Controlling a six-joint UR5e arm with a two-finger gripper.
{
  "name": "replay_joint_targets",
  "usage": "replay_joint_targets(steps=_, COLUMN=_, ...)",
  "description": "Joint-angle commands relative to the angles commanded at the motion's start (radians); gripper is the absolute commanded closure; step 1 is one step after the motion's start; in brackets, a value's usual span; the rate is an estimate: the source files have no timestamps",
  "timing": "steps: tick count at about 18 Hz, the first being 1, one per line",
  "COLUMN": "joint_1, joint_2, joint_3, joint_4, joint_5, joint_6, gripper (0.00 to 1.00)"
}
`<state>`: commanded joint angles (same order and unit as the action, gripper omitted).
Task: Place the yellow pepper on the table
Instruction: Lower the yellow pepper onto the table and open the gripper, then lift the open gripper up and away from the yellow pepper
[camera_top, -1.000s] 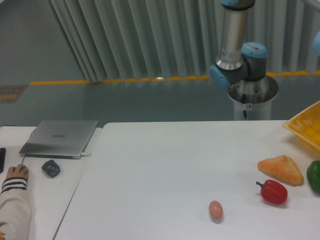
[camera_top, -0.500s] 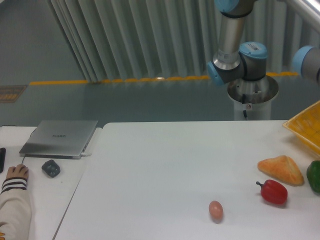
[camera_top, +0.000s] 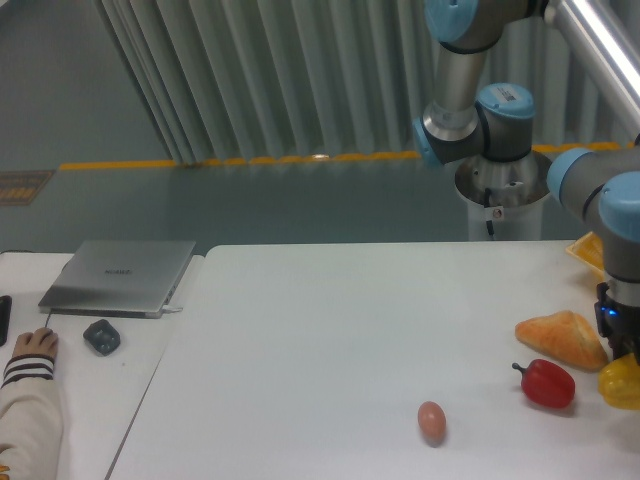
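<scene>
Yellow pepper (camera_top: 621, 383): far right edge, under the arm's wrist, beside red pepper (camera_top: 547, 385), partly cut off | jaws: apparently pinching it, grip itself hidden, cannot tell | desk (camera_top: 330, 330): bare white stretch left of egg (camera_top: 431, 420) | advice: lower clear of bread (camera_top: 562, 338), release only once it rests.
</scene>
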<state>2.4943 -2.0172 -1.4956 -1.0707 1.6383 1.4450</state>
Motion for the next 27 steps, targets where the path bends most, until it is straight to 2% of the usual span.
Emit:
replay_joint_targets(steps=1, joint_1=0.0, joint_2=0.0, joint_3=-0.003, joint_4=0.0, joint_5=0.0, joint_6=0.006, gripper=0.08)
replay_joint_targets(steps=2, joint_1=0.0, joint_2=0.002, joint_3=-0.003, joint_4=0.002, joint_5=0.0, joint_6=0.008, gripper=0.0)
replay_joint_targets(steps=5, joint_1=-0.003, joint_2=0.017, joint_3=-0.015, joint_4=0.0, joint_5=0.005, joint_6=0.008, gripper=0.0)
replay_joint_targets(steps=8, joint_1=0.003, joint_2=0.06, joint_3=-0.045, joint_4=-0.002, joint_5=0.011, joint_6=0.0, gripper=0.0)
replay_joint_targets(steps=12, joint_1=0.072, joint_2=0.121, joint_3=-0.023, joint_4=-0.017, joint_5=-0.017, joint_6=0.017, gripper=0.0)
replay_joint_targets(steps=14, joint_1=0.129, joint_2=0.135, joint_3=-0.011, joint_4=-0.076, joint_5=-0.057, joint_6=0.05, gripper=0.0)
replay_joint_targets(steps=16, joint_1=0.184, joint_2=0.147, joint_3=0.015, joint_4=-0.174, joint_5=-0.057, joint_6=0.15, gripper=0.0)
replay_joint_targets(steps=18, joint_1=0.224, joint_2=0.147, joint_3=0.04, joint_4=-0.238, joint_5=-0.057, joint_6=0.237, gripper=0.0)
replay_joint_targets(steps=23, joint_1=0.264, joint_2=0.152, joint_3=0.035, joint_4=-0.288, joint_5=-0.054, joint_6=0.276, gripper=0.0)
replay_joint_targets(steps=27, joint_1=0.262, joint_2=0.15, joint_3=0.02, joint_4=-0.287, joint_5=-0.049, joint_6=0.279, gripper=0.0)
